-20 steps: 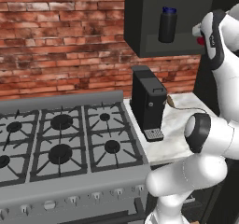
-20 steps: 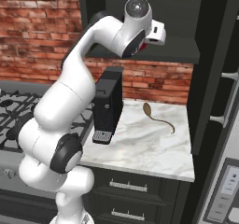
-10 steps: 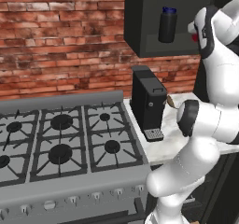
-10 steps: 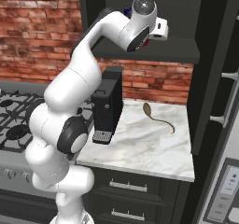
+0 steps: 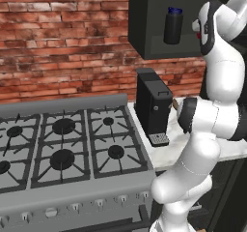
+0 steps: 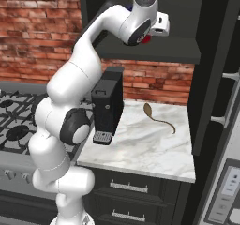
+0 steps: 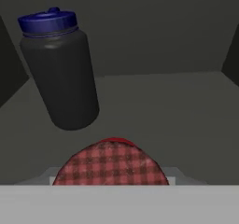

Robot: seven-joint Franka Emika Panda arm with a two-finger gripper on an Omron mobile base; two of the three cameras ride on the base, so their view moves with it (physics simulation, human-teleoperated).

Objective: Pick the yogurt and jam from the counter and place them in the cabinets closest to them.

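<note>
The jam point(image 7: 111, 164), a jar with a red checked lid, sits at the bottom of the hand view with my gripper point(image 5: 198, 28) shut on it; the fingertips are hidden behind it. It is held high, in front of the open black cabinet point(image 5: 144, 28), and shows as a red spot point(image 6: 146, 39) under the hand. Inside on the cabinet floor stands a dark drinking bottle with a blue lid point(image 5: 172, 25), up and left of the jam and apart from it. The marble counter point(image 6: 140, 149) lies far below.
A black coffee machine point(image 5: 153, 105) stands on the counter's left end, beside the grey gas stove point(image 5: 62, 144). A brown spoon-like utensil point(image 6: 157, 117) lies on the marble near the brick wall. A tall dark unit with silver handles point(image 6: 225, 121) borders the right.
The arm has straightened upward and the hand has carried the jam a little left, closer to the cabinet opening. The bottle has not moved.
</note>
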